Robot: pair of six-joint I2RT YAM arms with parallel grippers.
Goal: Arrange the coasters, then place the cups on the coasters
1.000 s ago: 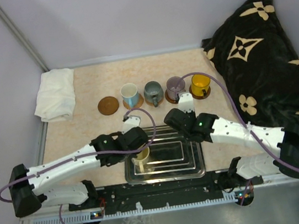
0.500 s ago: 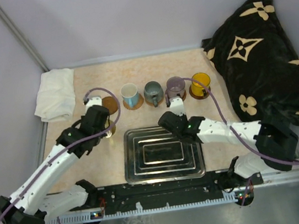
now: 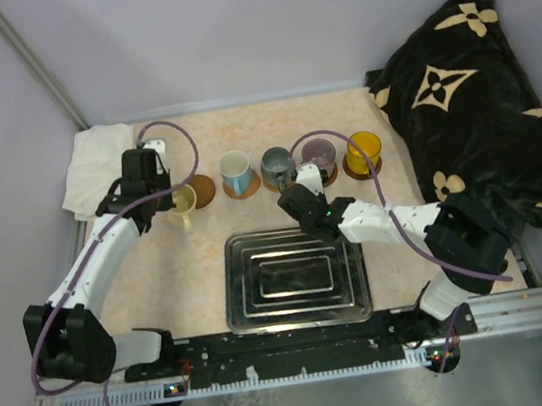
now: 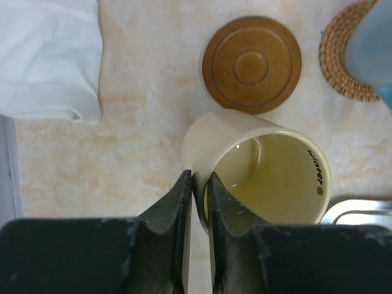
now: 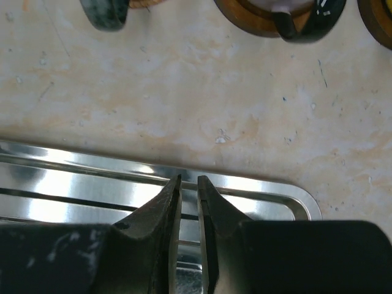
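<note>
We see four mugs seated on coasters along the back row: the white-and-blue cup (image 3: 235, 171), grey-blue cup (image 3: 277, 169), purple-grey cup (image 3: 318, 154) and orange-yellow cup (image 3: 363, 151). The left gripper (image 4: 197, 180), clamped on the wall of the cream-yellow cup (image 4: 263, 171), holds it just short of the one bare coaster (image 4: 252, 64). The right gripper (image 5: 188, 180) hangs over the steel tray (image 5: 73, 177), its claw all but together on nothing. By our judgement only this placement is left.
</note>
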